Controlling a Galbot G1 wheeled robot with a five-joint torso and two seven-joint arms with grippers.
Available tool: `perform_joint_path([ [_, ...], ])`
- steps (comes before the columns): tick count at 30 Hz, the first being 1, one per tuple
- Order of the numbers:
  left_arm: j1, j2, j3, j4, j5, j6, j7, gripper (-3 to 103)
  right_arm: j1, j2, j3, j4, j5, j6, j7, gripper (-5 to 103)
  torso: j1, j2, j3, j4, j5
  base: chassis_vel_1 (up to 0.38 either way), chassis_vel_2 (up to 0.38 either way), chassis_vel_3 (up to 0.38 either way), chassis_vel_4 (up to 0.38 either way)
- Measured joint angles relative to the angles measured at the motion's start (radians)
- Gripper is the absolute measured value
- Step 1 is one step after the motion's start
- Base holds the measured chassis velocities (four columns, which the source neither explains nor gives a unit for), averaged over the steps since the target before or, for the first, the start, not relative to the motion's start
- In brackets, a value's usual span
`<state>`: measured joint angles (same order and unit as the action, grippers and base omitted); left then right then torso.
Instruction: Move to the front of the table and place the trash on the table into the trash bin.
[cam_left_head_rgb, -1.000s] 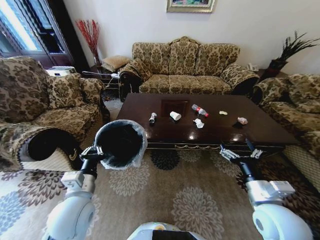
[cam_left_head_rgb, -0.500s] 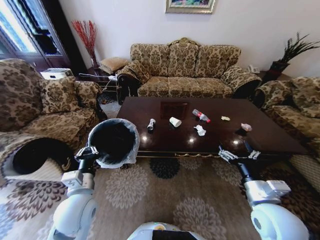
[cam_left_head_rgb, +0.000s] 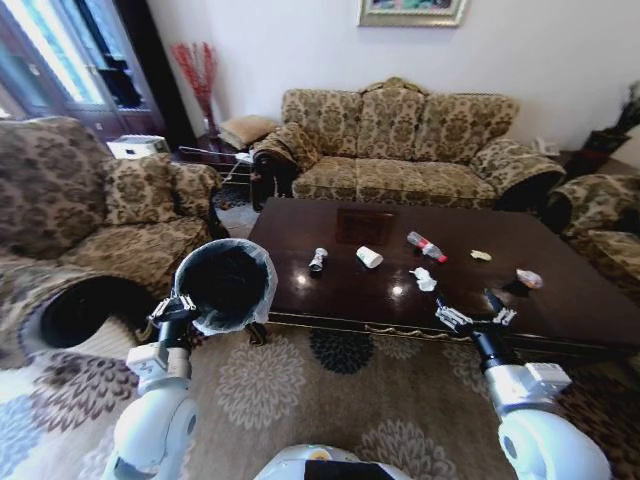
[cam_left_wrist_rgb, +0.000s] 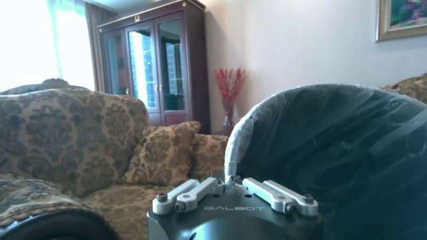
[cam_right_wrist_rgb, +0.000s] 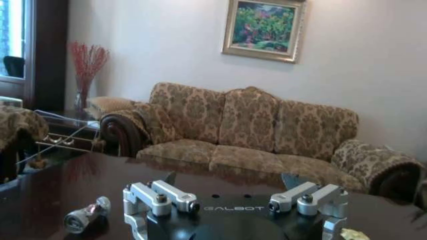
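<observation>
The dark glossy table (cam_left_head_rgb: 560, 305) stands ahead and to the right. On it lies the trash: a clear bottle with a red cap (cam_left_head_rgb: 427, 246), a white cup (cam_left_head_rgb: 369, 257), a crumpled tissue (cam_left_head_rgb: 424, 280), a small crushed can (cam_left_head_rgb: 318, 260), a yellowish scrap (cam_left_head_rgb: 481, 256) and a pinkish wrapper (cam_left_head_rgb: 528, 279). My left gripper (cam_left_head_rgb: 176, 308) is shut on the rim of the black trash bin (cam_left_head_rgb: 222, 285), which it holds tilted beside the table's left corner. In the left wrist view, the gripper (cam_left_wrist_rgb: 231, 184) pinches the bag edge of the bin (cam_left_wrist_rgb: 333, 150). My right gripper (cam_left_head_rgb: 475, 318) hovers open at the table's front edge, holding nothing.
A patterned sofa (cam_left_head_rgb: 400, 140) stands behind the table, with armchairs at the left (cam_left_head_rgb: 90, 220) and right (cam_left_head_rgb: 600, 215). A low glass side table (cam_left_head_rgb: 215, 160) sits in the back-left corner. Floral carpet (cam_left_head_rgb: 340, 400) lies between me and the table.
The whole picture has shifted: table and sofa now sit further right and nearer, so the camera has moved. Both arms keep their pose, and the left still holds the bin.
</observation>
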<state>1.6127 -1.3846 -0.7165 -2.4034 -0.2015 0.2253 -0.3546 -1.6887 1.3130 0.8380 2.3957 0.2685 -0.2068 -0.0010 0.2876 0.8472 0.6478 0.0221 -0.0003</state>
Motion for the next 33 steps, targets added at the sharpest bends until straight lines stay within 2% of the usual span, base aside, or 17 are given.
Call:
perform_joint_path([
  [5,0.003,-0.002,0.002,0.004,0.004,0.000,0.001,2,0.000,0.000,0.000,-0.002,0.000,0.001,0.000,100,0.005,0.009,0.005,-0.0007,0.0002,0.005,0.006,0.012,0.001],
  [20,0.002,-0.002,0.009,0.015,0.010,-0.002,0.007,2,-0.004,0.010,-0.008,-0.009,-0.016,0.013,-0.016,100,0.035,0.082,0.046,-0.0004,0.0003,0.000,0.000,0.000,0.000],
  [24,0.009,-0.001,0.016,0.016,-0.008,-0.030,0.022,2,-0.002,0.011,-0.010,-0.016,-0.016,0.017,-0.022,100,0.044,0.103,0.057,-0.0003,0.0002,0.000,0.000,0.000,0.000],
  [33,0.012,0.010,0.017,0.016,-0.017,-0.051,0.055,2,0.027,0.000,-0.024,-0.037,-0.003,0.027,-0.057,100,0.048,0.109,0.060,-0.0004,0.0003,0.000,0.000,0.000,0.000],
])
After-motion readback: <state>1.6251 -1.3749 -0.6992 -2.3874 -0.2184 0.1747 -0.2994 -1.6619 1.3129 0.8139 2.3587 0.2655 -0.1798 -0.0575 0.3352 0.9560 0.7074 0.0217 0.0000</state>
